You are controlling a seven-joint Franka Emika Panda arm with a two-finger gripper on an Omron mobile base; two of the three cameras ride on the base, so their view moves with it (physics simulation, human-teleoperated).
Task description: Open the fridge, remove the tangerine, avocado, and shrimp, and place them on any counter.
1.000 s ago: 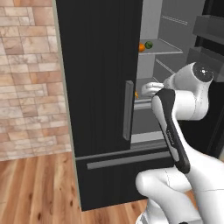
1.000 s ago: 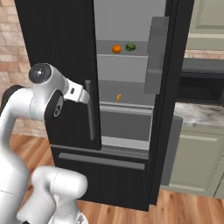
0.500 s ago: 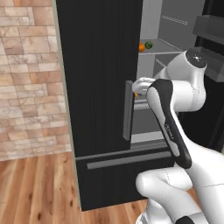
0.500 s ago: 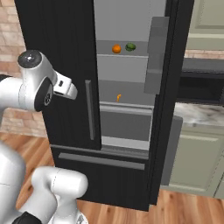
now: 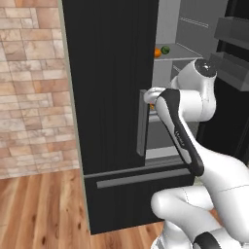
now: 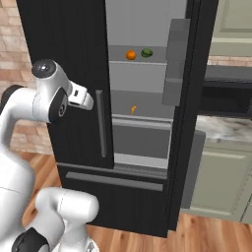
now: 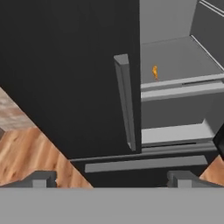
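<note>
The black fridge [image 6: 64, 49] has its right door [image 6: 189, 123] swung open and its left door shut. On an upper shelf sit the round orange tangerine [image 6: 131, 55] and, to its right, the dark green avocado [image 6: 146, 52]; both also show as tangerine [image 5: 156, 51] and avocado [image 5: 166, 49]. The thin orange shrimp [image 6: 133, 110] lies on the shelf below, shrimp [image 7: 155, 72]. My gripper [image 6: 86, 101] hangs open and empty in front of the left door, just left of its grey handle [image 7: 124, 96]. Its fingertips [image 7: 42, 178] stand wide apart, gripper [image 7: 111, 179].
A marbled counter [image 6: 224, 129] over sage-green cabinets [image 6: 216, 182] lies right of the open door, with a black microwave [image 6: 226, 96] above it. The bottom drawer [image 6: 113, 179] is shut. A brick wall [image 5: 29, 97] and wood floor [image 5: 44, 209] are to the left.
My hand has shifted a little left, to just left of the left door's handle. The foods have not moved.
</note>
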